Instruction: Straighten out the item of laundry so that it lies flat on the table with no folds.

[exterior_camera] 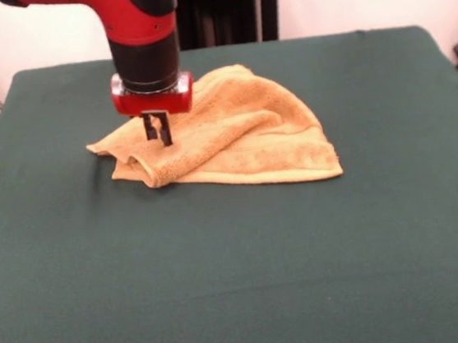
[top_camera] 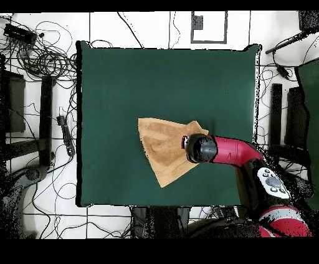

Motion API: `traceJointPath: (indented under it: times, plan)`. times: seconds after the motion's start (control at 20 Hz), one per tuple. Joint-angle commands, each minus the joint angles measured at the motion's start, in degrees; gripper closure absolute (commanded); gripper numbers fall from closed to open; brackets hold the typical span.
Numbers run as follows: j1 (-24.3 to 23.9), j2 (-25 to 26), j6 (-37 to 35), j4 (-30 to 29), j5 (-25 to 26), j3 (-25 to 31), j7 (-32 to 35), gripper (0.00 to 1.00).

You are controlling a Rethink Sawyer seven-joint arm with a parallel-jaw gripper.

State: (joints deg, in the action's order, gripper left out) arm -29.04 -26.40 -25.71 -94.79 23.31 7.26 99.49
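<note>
**Red arm's claw stands on crumpled towel at robot's side of worktop**

The dark green worktop (exterior_camera: 242, 286) fills the front view, its cloth bare on every side of the one thing it carries. The red and black arm (exterior_camera: 143, 32) comes down from the top of the front view, over the towel's left part. In the overhead view the arm (top_camera: 233, 151) reaches in from the lower right and hides the towel's right-hand corner. Cables (top_camera: 43, 59) and dark stands lie on the floor round the worktop, clear of its edges.

The yellow-orange towel (exterior_camera: 242, 141) lies toward the robot's side of the worktop, close to that edge and well apart from the other three. It is folded over itself, with a rolled hump along its front left edge and creases across the top. From overhead the towel (top_camera: 163, 146) reads as a rough triangle, its broad side toward the picture's top and its point aimed down toward the robot's base.

The claw (exterior_camera: 158, 134) hangs below the red wrist ring, tips down at the cloth near the rolled fold. Its fingers sit close together; whether cloth is pinched between them cannot be told.
</note>
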Motion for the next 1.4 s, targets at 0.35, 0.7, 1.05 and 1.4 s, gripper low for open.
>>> traceJointPath:
  times: [0.35, 0.7, 1.05, 1.4]
  plan:
    - [1.69, 3.56, 6.32, -2.54, 6.82, 2.45, 1.18, 1.00]
    - [1.75, 2.25, 3.38, -2.77, 5.78, 3.17, 1.42, 1.00]
    - [1.60, -0.28, -0.84, -3.47, 3.45, 4.55, 0.69, 1.00]
    - [2.43, -1.28, -3.80, -2.56, 2.05, 4.70, 0.81, 1.00]
